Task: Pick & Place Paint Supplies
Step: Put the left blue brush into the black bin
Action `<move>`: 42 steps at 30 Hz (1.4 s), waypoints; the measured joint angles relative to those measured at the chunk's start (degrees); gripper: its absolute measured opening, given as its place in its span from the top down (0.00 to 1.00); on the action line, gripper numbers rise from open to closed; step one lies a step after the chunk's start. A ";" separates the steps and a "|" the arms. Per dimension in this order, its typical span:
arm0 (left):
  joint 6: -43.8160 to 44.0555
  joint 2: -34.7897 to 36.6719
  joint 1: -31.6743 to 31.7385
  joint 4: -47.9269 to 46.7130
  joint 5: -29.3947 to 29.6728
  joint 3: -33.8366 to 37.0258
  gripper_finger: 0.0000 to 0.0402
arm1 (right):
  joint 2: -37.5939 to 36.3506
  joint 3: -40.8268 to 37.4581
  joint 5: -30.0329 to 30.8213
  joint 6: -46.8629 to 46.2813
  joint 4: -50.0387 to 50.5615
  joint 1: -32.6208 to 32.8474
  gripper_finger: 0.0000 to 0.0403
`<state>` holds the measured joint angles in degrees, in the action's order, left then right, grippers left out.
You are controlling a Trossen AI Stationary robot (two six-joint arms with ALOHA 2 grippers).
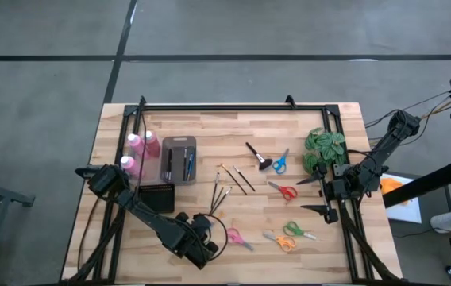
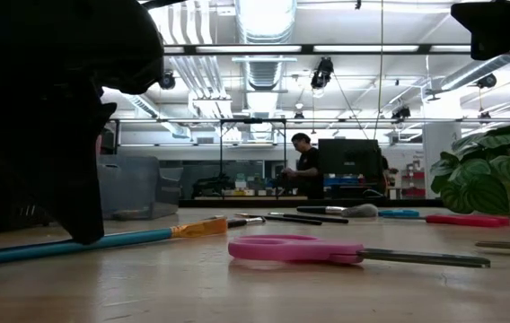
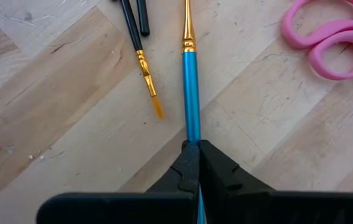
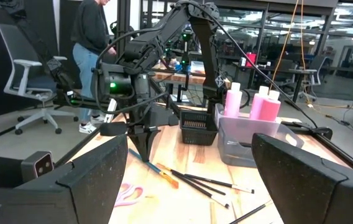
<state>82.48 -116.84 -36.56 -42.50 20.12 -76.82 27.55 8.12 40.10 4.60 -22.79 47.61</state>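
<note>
Left gripper (image 3: 193,163), low at the near edge of the wooden surface (image 1: 321,246), jaws clamped on the blue-handled paintbrush (image 3: 191,87), which lies flat beside a black-handled brush (image 3: 140,57) and pink scissors (image 3: 332,37). Right gripper (image 1: 318,195) hovers at the surface's right side near the leafy plant (image 1: 324,148), jaws wide apart and holding nothing. Pink bottles (image 1: 136,146) stand at the left beside a grey tray (image 1: 179,158).

No legible text, seemingly.
</note>
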 joint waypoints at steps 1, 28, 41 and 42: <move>0.02 0.00 0.00 0.02 -0.02 0.00 0.99 | 0.00 0.00 0.00 -0.04 0.00 -0.01 0.15; 9.92 1.11 -1.81 -15.34 -15.27 -0.07 0.99 | 0.02 -0.01 0.00 0.06 -0.01 0.00 0.15; 20.90 1.18 0.20 -19.26 -15.62 0.33 0.99 | 0.00 0.00 0.00 0.06 0.00 -0.01 0.15; 20.90 1.18 0.42 -19.20 -15.63 0.33 0.99 | 0.00 0.00 0.00 0.05 -0.02 -0.02 0.15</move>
<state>103.37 -115.66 -36.14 -61.70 4.49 -76.49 27.55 8.12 40.10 4.65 -22.81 47.59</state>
